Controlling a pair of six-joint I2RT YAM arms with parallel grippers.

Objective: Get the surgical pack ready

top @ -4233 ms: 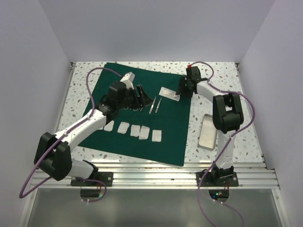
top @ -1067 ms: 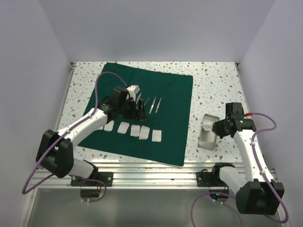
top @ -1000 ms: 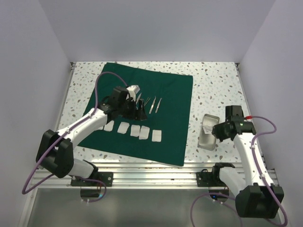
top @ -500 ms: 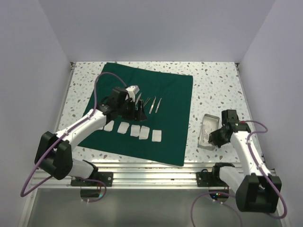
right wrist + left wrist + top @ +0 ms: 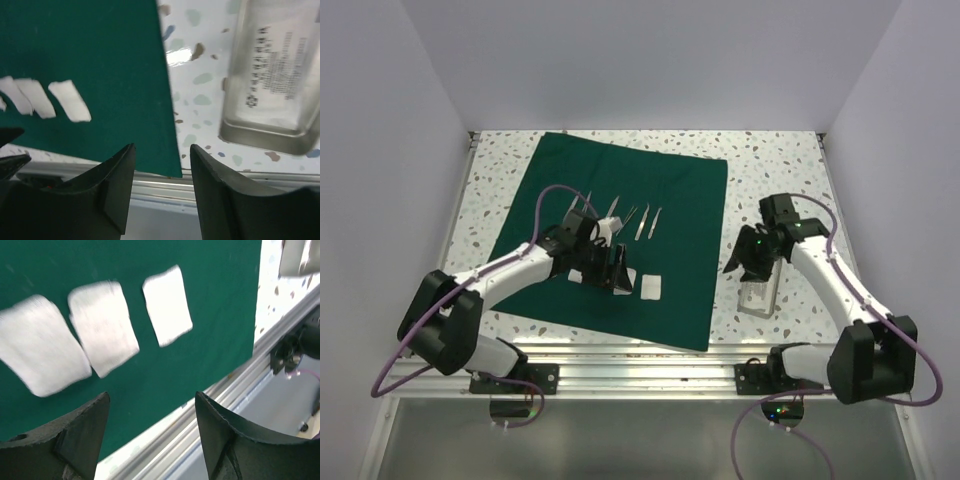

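Both arms have shifted in the past second. The left gripper [image 5: 608, 268] has dropped from the instruments to the row of gauze squares [image 5: 167, 305], and the right gripper [image 5: 745, 262] has swung in beside the metal tray [image 5: 260, 136].

The surgical pack is laid out on the dark green drape [image 5: 670, 190], spread flat on the speckled tabletop [image 5: 770, 170]. The steel instruments [image 5: 642, 220] sit near the drape's middle and the gauze lies along its near edge. The tray stands just off the drape's right edge, with the white sachet [image 5: 272, 70] lying inside.

Both grippers are partly open and hold nothing, the left above the gauze and the right over the drape's near right corner.

The gauze looks feather-light and limp, probably best pinched from above at one short edge. The drape is soft and would likely bunch if dragged, so a corner seems the sensible hold. The tray appears stiff and slick, and its raised rim looks like the only purchase.
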